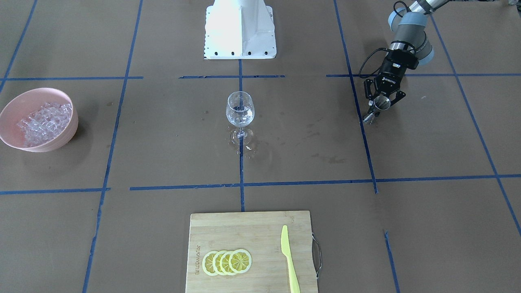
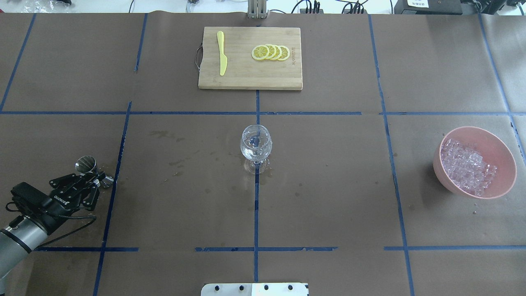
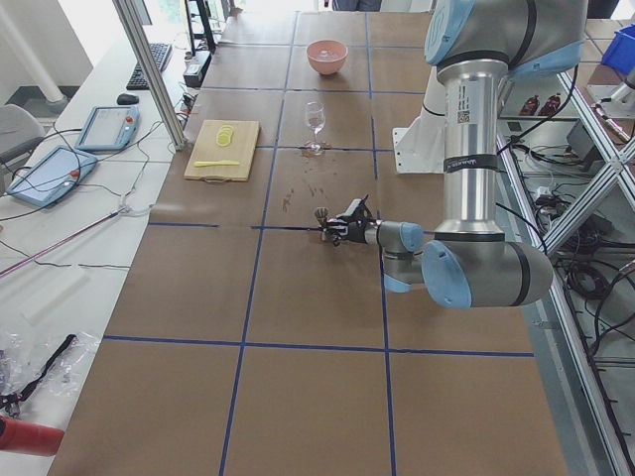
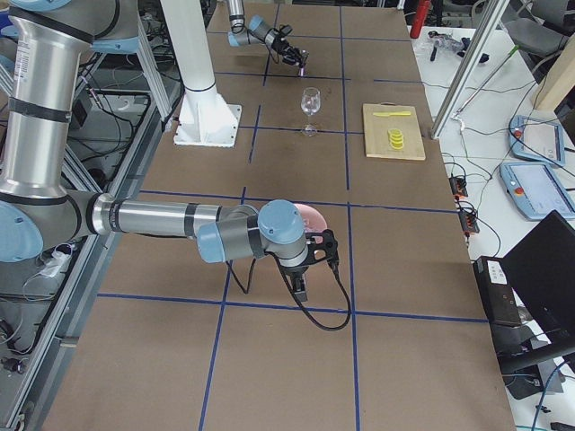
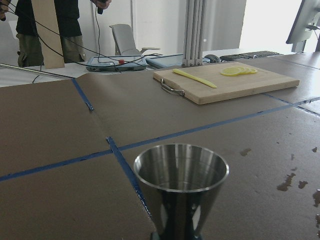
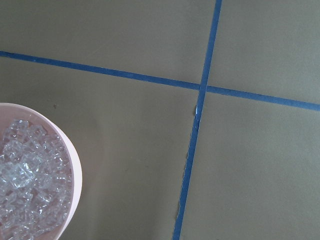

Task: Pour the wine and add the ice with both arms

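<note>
Off to our left, the left gripper (image 2: pixel 97 176) pinches an empty-looking jigger (image 2: pixel 85 165), well apart from the glass (image 2: pixel 255 144), which seems to hold some liquid: pouring looks done. Our right gripper (image 4: pixel 302 285), spread wide open, hangs beside the bowl (image 2: pixel 507 158); the ice (image 2: pixel 468 166) lies there, not yet added

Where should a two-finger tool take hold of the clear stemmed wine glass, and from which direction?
Probably the thin stem of the clear stemmed wine glass, approached level from the side: it stands upright, and its round bowl looks too wide and slippery.
</note>
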Robot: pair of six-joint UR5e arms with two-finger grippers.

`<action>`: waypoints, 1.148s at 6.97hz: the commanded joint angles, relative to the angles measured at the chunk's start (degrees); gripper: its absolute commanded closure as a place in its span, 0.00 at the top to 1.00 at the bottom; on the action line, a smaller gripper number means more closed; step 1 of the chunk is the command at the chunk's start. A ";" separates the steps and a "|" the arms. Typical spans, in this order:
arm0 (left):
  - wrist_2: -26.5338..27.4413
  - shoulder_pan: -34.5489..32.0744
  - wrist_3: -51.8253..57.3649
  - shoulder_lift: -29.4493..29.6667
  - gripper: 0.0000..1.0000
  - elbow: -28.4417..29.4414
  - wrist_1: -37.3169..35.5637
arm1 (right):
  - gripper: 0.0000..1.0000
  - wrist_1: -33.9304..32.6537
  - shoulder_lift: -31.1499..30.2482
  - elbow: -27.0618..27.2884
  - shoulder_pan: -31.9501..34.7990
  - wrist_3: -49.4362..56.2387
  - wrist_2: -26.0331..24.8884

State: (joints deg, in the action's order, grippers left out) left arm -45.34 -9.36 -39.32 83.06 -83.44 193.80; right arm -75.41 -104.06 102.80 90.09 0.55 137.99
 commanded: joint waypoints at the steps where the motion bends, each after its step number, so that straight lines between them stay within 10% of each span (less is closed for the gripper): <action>1: -0.01 0.04 0.03 -0.01 0.38 0.29 0.00 | 1.00 0.00 0.00 0.03 0.00 -0.02 0.00; 4: -0.01 0.04 0.03 -0.01 0.73 0.29 0.00 | 1.00 0.00 0.00 0.12 0.00 -0.02 0.00; 5: -0.01 -0.05 0.03 0.08 0.99 0.12 0.43 | 1.00 0.00 0.00 0.21 0.00 -0.02 0.00; 8: 0.17 -1.88 0.21 -0.35 0.99 -2.24 1.23 | 1.00 0.00 0.00 0.30 0.00 -0.02 0.00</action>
State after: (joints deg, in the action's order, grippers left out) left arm -45.27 -10.30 -39.24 82.93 -84.54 194.77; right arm -75.41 -104.06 103.04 90.09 0.53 137.99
